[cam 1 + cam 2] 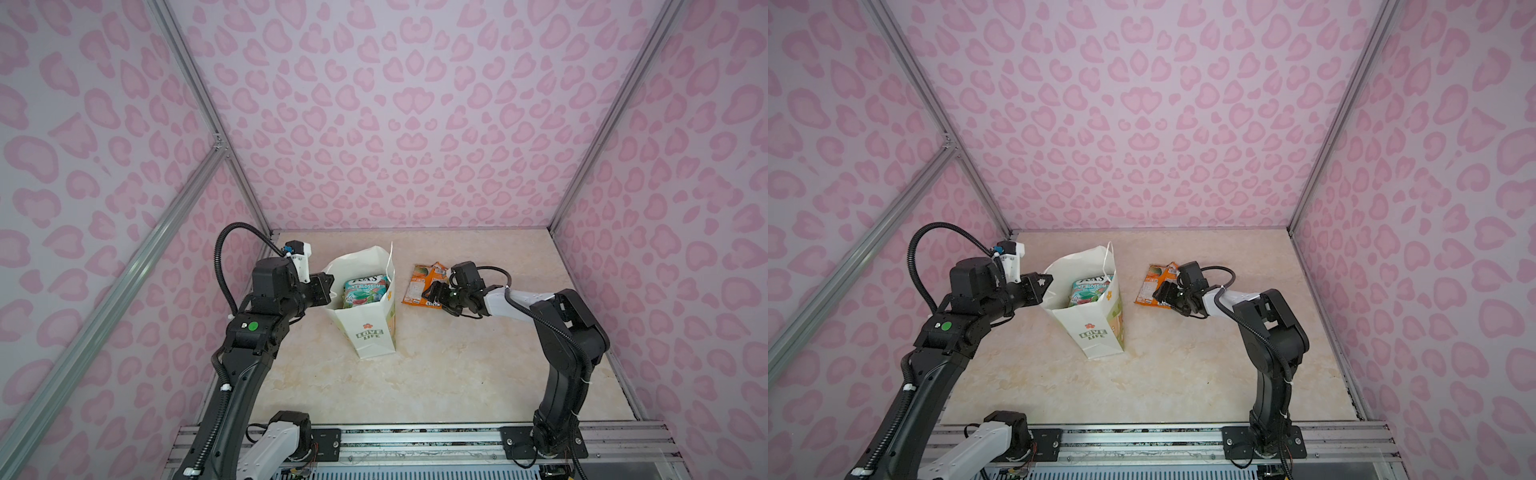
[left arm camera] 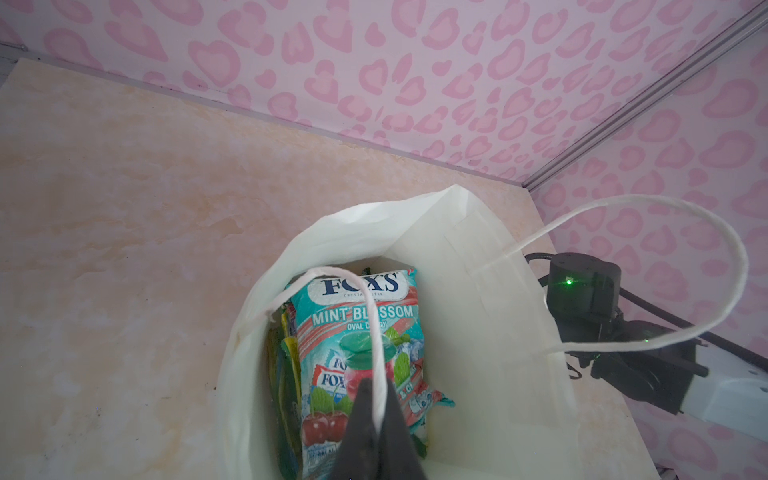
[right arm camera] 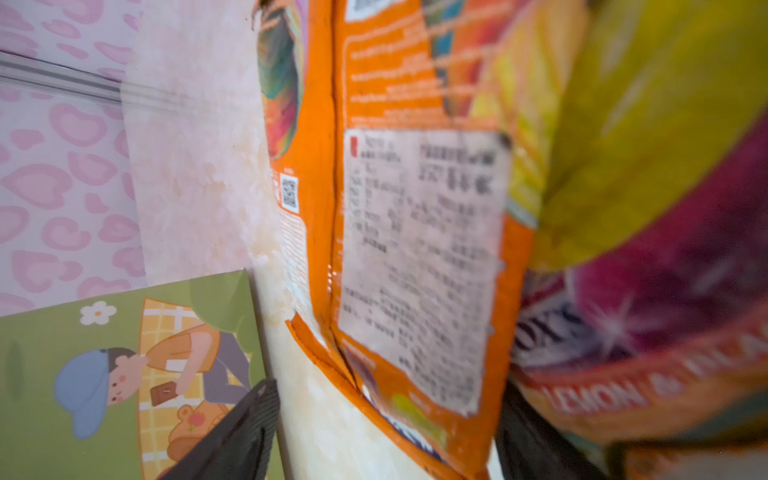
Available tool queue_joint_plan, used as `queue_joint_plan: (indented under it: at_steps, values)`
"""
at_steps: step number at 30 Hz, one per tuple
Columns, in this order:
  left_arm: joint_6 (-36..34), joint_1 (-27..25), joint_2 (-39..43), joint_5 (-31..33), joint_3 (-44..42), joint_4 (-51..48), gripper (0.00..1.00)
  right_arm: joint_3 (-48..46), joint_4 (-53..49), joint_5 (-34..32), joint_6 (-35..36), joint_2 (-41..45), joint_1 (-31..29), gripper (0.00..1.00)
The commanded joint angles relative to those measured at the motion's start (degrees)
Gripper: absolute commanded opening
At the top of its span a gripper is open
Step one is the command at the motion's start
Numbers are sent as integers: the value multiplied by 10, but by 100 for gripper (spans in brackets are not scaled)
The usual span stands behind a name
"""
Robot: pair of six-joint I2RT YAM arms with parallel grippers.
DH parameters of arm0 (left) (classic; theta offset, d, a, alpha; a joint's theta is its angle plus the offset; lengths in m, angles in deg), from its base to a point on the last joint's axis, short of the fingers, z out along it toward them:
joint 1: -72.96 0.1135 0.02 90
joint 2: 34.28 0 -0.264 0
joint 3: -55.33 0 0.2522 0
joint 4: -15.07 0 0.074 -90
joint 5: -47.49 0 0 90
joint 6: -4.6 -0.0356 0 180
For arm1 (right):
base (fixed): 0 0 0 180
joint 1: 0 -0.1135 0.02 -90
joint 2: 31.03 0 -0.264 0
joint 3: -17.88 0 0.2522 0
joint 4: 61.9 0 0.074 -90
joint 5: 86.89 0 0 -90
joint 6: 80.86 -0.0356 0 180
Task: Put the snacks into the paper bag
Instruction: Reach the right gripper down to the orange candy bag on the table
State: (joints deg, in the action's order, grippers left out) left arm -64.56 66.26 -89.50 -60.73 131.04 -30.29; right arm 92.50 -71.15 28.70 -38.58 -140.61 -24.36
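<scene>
The white paper bag (image 1: 370, 332) (image 1: 1096, 328) stands upright mid-table, mouth open. Inside it, a teal pouch (image 2: 357, 332) (image 1: 365, 291) leans against green-yellow pouches (image 2: 282, 365). My left gripper (image 2: 376, 386) (image 1: 328, 286) is at the bag's left rim, shut on the near twisted handle (image 2: 376, 357). To the right of the bag an orange pouch (image 1: 419, 286) (image 1: 1152, 284) (image 3: 415, 208) lies flat on the table. A yellow-purple pouch (image 3: 665, 208) overlaps it. My right gripper (image 1: 434, 297) (image 3: 384, 395) is open, its fingers on either side of the orange pouch's near end.
The bag's second handle (image 2: 665, 270) loops free toward the right arm. The bag's illustrated side (image 3: 124, 365) faces the right gripper, close by. Pink patterned walls enclose the beige table (image 1: 457, 374) at the back and on both sides.
</scene>
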Motion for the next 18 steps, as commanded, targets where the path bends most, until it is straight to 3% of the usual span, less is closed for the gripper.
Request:
queue_joint_plan:
  at_steps: [1, 4, 8, 14, 18]
  values:
    - [-2, 1, 1, -5, -2, 18, 3, -5, 51, 10, -10, -16, 4, 77]
    - [-1, 1, 1, -6, -3, 18, 3, 4, 73, 10, -9, -34, 4, 71]
    - [-2, 2, 0, -6, -3, 19, 3, 15, 104, 19, -17, -64, 2, 51]
    - [-2, 2, 0, -9, -3, 19, 3, 13, 116, 12, -13, -75, -1, 33]
    - [-2, 2, 0, -10, -3, 18, 3, 6, 113, 9, -7, -65, -2, 26]
